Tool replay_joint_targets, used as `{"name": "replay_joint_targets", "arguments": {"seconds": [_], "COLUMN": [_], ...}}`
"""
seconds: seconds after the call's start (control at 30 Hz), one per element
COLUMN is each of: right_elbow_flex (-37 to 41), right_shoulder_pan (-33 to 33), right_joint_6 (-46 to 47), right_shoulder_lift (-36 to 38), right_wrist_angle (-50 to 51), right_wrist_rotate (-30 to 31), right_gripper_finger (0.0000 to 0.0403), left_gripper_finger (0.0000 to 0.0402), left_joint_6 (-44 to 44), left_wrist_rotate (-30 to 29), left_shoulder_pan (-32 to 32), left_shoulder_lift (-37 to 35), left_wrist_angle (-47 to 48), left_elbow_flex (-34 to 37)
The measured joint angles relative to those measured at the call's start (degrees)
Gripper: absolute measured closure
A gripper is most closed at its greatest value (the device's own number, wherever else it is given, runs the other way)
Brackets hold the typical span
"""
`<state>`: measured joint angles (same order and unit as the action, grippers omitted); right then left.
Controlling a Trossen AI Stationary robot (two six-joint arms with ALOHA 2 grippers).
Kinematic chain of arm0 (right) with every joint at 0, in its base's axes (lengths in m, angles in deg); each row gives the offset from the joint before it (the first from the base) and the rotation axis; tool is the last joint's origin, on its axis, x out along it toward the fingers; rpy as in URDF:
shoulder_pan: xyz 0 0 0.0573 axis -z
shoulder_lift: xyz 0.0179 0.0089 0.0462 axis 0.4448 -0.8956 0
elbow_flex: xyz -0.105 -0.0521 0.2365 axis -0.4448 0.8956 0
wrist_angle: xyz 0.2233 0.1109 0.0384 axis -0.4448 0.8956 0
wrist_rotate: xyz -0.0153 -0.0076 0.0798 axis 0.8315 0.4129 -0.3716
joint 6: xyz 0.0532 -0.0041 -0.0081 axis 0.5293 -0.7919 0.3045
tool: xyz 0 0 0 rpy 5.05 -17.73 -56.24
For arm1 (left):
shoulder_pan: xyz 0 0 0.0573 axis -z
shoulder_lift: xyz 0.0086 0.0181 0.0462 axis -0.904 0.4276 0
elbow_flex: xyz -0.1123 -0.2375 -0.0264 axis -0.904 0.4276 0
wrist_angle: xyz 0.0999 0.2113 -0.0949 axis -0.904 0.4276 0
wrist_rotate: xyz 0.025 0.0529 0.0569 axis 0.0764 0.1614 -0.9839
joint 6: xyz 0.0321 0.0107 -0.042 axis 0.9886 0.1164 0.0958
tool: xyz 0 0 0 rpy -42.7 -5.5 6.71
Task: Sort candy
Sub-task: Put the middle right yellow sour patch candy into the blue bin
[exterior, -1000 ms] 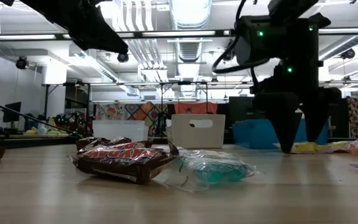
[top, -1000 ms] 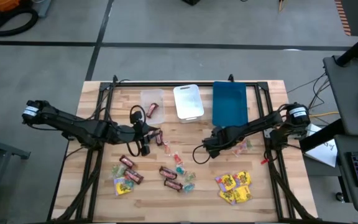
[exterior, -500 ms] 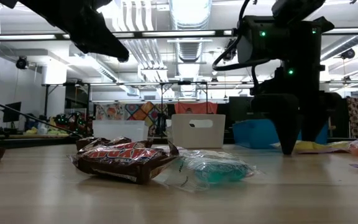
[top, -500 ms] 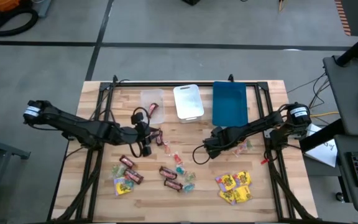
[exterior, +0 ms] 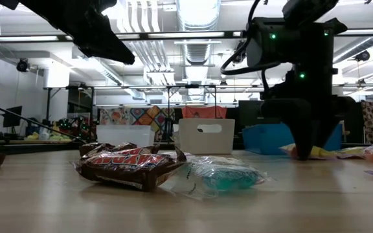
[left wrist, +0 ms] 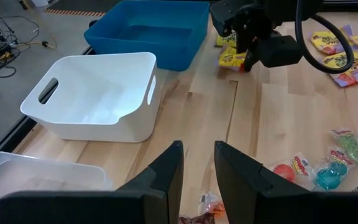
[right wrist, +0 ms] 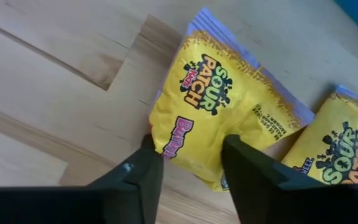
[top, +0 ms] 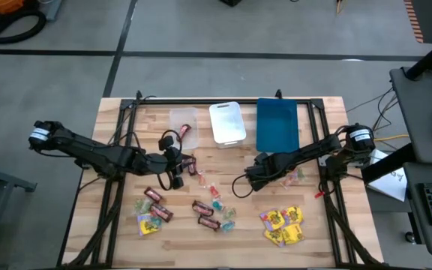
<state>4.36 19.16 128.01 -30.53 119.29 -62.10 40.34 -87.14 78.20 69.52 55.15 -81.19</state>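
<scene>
Candy (top: 203, 207) lies loose across the wooden table (top: 313, 225), dark mini bars, tiny translucent pieces and yellow packets in front of three trays. Which step are we watching?

— A pick, by my reading. The right gripper (right wrist: 190, 146) is down at the table top just in front of the blue tray (top: 277, 124), its two fingers pinching the near edge of a yellow packet (right wrist: 229, 93). The packet lies flat on the wood, with a second one touching it.

— And the other arm?

— The left gripper (top: 174, 169) hangs above the table near the clear tray (top: 183, 120), beside a cluster of bars. Whether it holds anything, I cannot tell.

— So what does the next move ask for?

— A clean lift, I'd say: straight up, so the slack wrapper doesn't slip out of that edge hold or drag its neighbour along. Then a short carry to a tray. The blue one is nearest, though which tray takes yellow is my guess. The white tray (top: 226, 122) looks bare, and most of the sweets are still unsorted.
</scene>
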Motion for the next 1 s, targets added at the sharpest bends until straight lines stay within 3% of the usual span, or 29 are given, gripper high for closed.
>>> {"name": "replay_joint_targets", "arguments": {"seconds": [0.53, 0.8, 1.0], "right_elbow_flex": [-3.41, -6.06, -7.80], "right_shoulder_pan": [0.00, 0.43, 4.76], "right_joint_6": [-7.10, -14.06, -18.54], "right_shoulder_lift": [4.29, 12.09, 18.58], "right_wrist_angle": [-0.09, -0.17, 0.18], "right_wrist_rotate": [-0.21, 0.55, 5.37], "right_gripper_finger": [0.0385, 0.0393, 0.0394], "left_gripper_finger": [0.0326, 0.0326, 0.0326], "left_joint_6": [0.02, 0.02, 0.17], "left_wrist_rotate": [-0.02, -0.02, -0.02], "left_shoulder_pan": [0.00, -0.01, -0.01], "left_shoulder_lift": [-0.10, -0.50, -0.50], "left_wrist_angle": [-0.81, -2.04, -3.49], "left_elbow_flex": [0.00, 0.00, 0.00]}}
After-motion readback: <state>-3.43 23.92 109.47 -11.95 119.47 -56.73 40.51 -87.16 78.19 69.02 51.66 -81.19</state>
